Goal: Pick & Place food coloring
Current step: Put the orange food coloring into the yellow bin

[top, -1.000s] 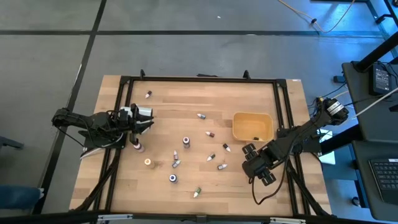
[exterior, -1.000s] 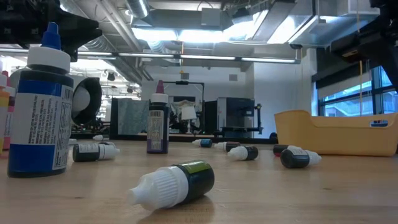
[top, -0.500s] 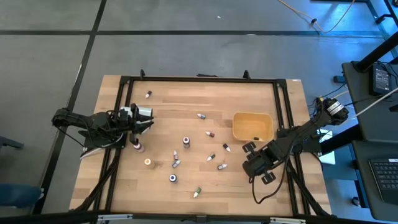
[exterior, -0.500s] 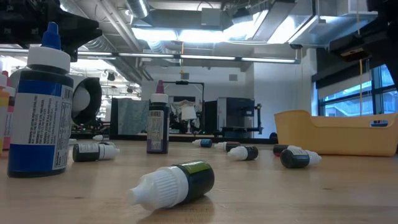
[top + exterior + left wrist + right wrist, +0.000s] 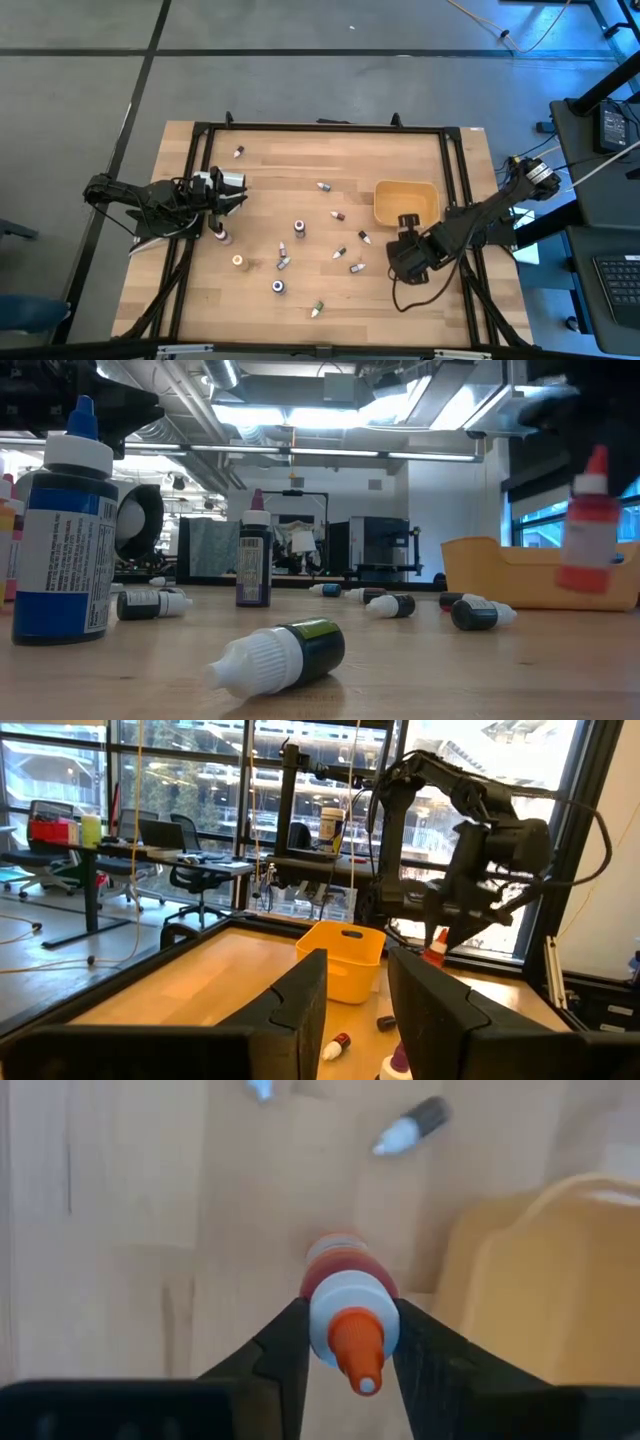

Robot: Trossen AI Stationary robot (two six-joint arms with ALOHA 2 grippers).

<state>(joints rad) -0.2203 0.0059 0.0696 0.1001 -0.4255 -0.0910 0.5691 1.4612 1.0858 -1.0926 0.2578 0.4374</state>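
Observation:
In the right wrist view a small food coloring bottle (image 5: 345, 1295) with a red body, white collar and orange tip stands between my right gripper's (image 5: 345, 1342) fingers, which are shut on it. The low view shows it (image 5: 588, 525) upright above the table, just in front of the tan tray (image 5: 540, 572). From above, my right gripper (image 5: 405, 255) hangs just near of the tray (image 5: 406, 203). Several more bottles (image 5: 299, 228) lie and stand on the wood. At the table's left edge my left gripper (image 5: 240, 190) waits level, its fingers a little apart around nothing. My right gripper pinches the bottle at its white collar (image 5: 345, 1308) between the two fingers (image 5: 290, 1342), just under the orange tip. The fingers come from above and point steeply down. The bottle stands upright with its tip up and is lifted clear of the table.
Loose bottles lie scattered over the middle of the table, such as a green one (image 5: 317, 309) near the front and one (image 5: 239, 152) at the far left. A black frame (image 5: 320, 128) runs around the table. A tall blue bottle (image 5: 68, 530) stands close to the low camera.
My right gripper has shut on the red bottle, rolled about its own line and risen a little, shifting toward the tray. The bottle, out of the low view before, now hangs there clear of the table.

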